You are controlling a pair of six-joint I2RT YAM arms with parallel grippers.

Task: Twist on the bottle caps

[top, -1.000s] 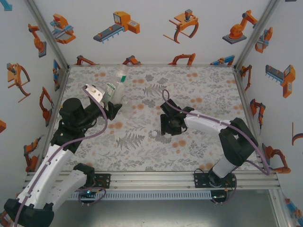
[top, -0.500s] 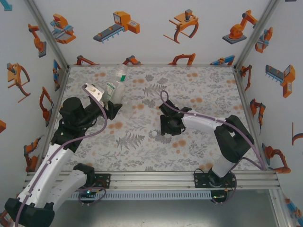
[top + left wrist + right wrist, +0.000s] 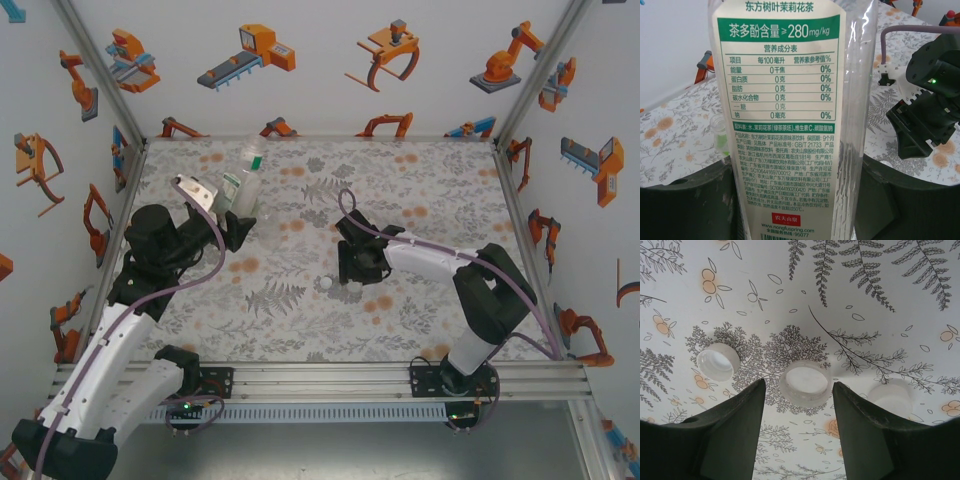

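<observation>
At 10 o'clock on the table (image 3: 420,190), the left gripper (image 3: 240,228) is clamped on the labelled bottle (image 3: 790,100), one finger on each side of its lower body. The bottle stands roughly upright, with a second bottle (image 3: 256,155) just beyond it at 12 o'clock. It looks empty, light and thin-walled, so a hard squeeze would likely dent it. The low grip across the label seems sound and leaves the neck free.

Near the table's middle lie three white caps (image 3: 718,361). They are small, stiff and light, and probably slide easily on the smooth cloth. Each is best pinched across its rim. The left one lies hollow side up.

The right gripper (image 3: 799,405) hangs just above them, its jaws apart on either side of the middle cap (image 3: 805,383) and holding nothing. The third cap sits at 3 o'clock, partly behind the right finger.

Compared with a second ago, the right gripper has slid slightly toward 9 o'clock, closer over the caps. The left arm and the bottle have barely shifted.
</observation>
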